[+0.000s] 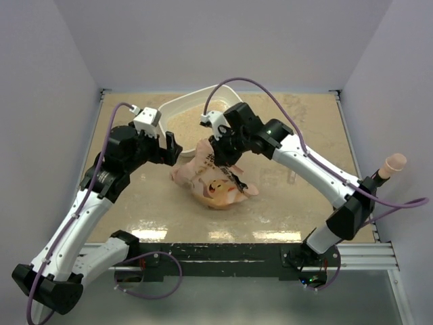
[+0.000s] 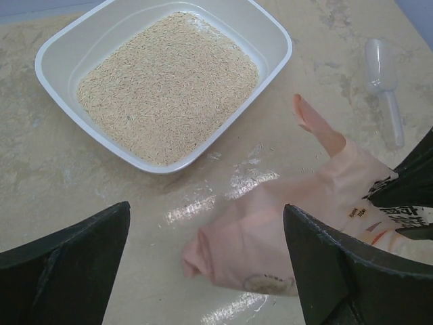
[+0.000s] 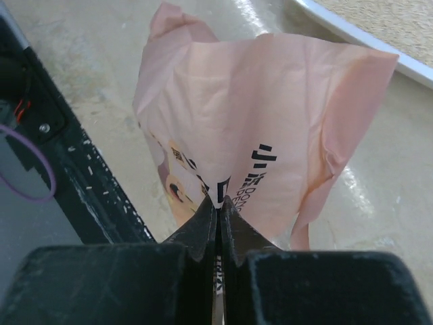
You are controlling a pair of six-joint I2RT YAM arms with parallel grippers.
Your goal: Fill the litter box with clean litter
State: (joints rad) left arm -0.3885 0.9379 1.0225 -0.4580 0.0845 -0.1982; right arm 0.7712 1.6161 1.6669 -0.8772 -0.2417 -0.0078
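The white litter box [image 2: 57, 47] holds a layer of pale beige clean litter [image 2: 169, 84]; it also shows at the back of the table in the top view [image 1: 177, 103]. The orange-pink printed bag [image 1: 211, 177] hangs limp from my right gripper in front of the box. My right gripper [image 3: 218, 203] is shut on a fold of the bag [image 3: 264, 122] and holds it up. My left gripper [image 2: 206, 271] is open and empty, above the bag's left end [image 2: 250, 237], its fingers [image 2: 74, 261] apart on either side.
A clear plastic scoop [image 2: 385, 84] lies on the table right of the litter box. A few stray granules lie on the tabletop near the box. The table's black front rail [image 1: 230, 250] runs along the near edge. Grey walls enclose the left, back and right.
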